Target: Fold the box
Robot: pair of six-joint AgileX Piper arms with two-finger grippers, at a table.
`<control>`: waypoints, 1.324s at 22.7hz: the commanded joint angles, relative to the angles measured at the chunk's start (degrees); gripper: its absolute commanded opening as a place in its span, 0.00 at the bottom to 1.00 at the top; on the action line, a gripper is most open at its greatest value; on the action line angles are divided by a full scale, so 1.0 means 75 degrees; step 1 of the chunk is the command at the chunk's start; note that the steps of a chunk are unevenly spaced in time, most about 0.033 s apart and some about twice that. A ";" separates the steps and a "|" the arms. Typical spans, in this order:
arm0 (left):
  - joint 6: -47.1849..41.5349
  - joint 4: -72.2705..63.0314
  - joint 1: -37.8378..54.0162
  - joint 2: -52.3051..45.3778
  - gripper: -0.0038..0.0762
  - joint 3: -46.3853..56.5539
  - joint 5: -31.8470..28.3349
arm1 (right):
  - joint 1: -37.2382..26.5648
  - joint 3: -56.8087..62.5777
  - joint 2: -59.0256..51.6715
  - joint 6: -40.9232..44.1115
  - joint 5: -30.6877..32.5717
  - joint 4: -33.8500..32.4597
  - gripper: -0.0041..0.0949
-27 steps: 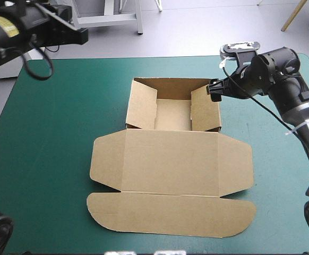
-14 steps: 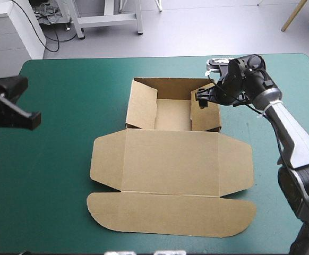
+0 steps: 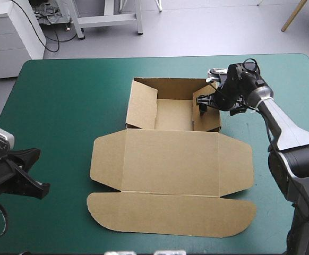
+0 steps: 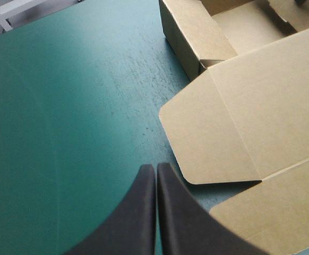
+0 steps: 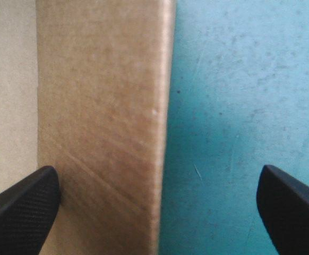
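Changes since the earlier frames:

- The right tool (image 3: 203, 103) has been brought in from outside the tray's far right corner and is now set over the right wall (image 3: 207, 110) of the box (image 3: 170, 159). In the right wrist view the fingers are seen spread wide, one over the tray's inside and one over the bare teal-green cover outside, with the wall's top edge between them. Nothing is gripped yet.
- The right wall is seen standing steeper than before. Contact with a finger cannot be confirmed from these views.
- The left arm has been swung from the far left corner down to the near left side of the tabletop (image 3: 64, 106). The left tool (image 4: 155, 169) is pressed together to a point and carries nothing. It is held above the cover, just beside the lid's left ear (image 4: 207, 133) and clear of the board.

Box position: mid-tabletop and unshifted. The tray sits at the far end with the left flap folded inward, and the lid (image 3: 168, 162) lies flat toward the near edge.

Reading: the right wall is probably being lined up for a pinch and an inward tuck. The left wall is untouched, so the fold is judged roughly half done at most. The left tool is likely being staged for that side or for steadying the lid.
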 commanded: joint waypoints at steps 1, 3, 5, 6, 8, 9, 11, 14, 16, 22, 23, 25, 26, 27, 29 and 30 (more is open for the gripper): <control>-0.0007 -0.0117 -0.0034 -0.0002 0.04 0.0026 -0.0400 | -0.0030 -0.0189 -0.0376 -0.0181 -0.0228 0.0213 0.96; -0.0007 -0.0117 -0.0034 -0.0002 0.04 0.0073 -0.0470 | -0.0030 -0.0189 -0.0376 -0.0238 -0.0225 0.0283 0.96; -0.0007 -0.0117 -0.0034 -0.0002 0.04 0.0102 -0.0526 | -0.0030 -0.0189 -0.0376 -0.0238 -0.0160 0.0283 0.94; -0.0007 -0.0134 -0.0034 -0.0002 0.04 0.0102 -0.0561 | -0.0030 -0.0189 -0.0376 -0.0258 -0.0100 0.0283 0.90; -0.0007 -0.0169 -0.0034 -0.0002 0.04 0.0102 -0.0631 | -0.0030 -0.0189 -0.0343 -0.0287 0.0066 0.0299 0.73; -0.0007 -0.0188 -0.0034 -0.0002 0.04 0.0102 -0.0678 | -0.0030 -0.0189 -0.0306 -0.0287 0.0156 0.0299 0.60; -0.0007 -0.0188 -0.0034 -0.0002 0.04 0.0102 -0.0750 | -0.0030 -0.0189 -0.0266 -0.0430 0.0226 0.0370 0.12; -0.0007 -0.0173 -0.0034 -0.0002 0.04 0.0102 -0.0750 | -0.0030 -0.0201 -0.0266 -0.0517 0.0170 0.0455 0.04; -0.0007 -0.0173 -0.0034 -0.0002 0.04 0.0102 -0.0737 | -0.0030 -0.0364 -0.0317 -0.0573 0.0170 0.0487 0.03; -0.0007 0.0068 -0.0034 -0.0002 0.04 0.0102 -0.0737 | -0.1173 -0.1772 -0.0973 -0.1142 0.0696 0.0352 0.02; -0.0007 0.0080 -0.0034 -0.0002 0.04 0.0102 -0.0720 | -0.1597 -0.1856 -0.1096 -0.1190 0.0696 0.0231 0.02; -0.0007 0.0080 -0.0034 -0.0002 0.04 0.0102 -0.0720 | -0.2535 -0.1923 -0.1281 -0.1231 0.0696 -0.0102 0.02; -0.0007 0.0080 -0.0034 -0.0002 0.04 0.0102 -0.0735 | -0.3091 -0.1923 -0.1300 -0.1231 0.0696 -0.0252 0.02; -0.0022 0.0080 -0.0034 -0.0002 0.04 0.0102 -0.0735 | -0.3685 -0.1923 -0.1283 -0.1231 0.0696 -0.0245 0.02; -0.0022 0.0045 -0.0034 -0.0002 0.04 0.0102 -0.0735 | -0.4494 -0.1923 -0.1138 -0.1344 0.0668 -0.0247 0.02; -0.0022 0.0027 -0.0034 -0.0002 0.04 0.0102 -0.0735 | -0.4716 -0.1923 -0.1079 -0.1378 0.0635 -0.0247 0.02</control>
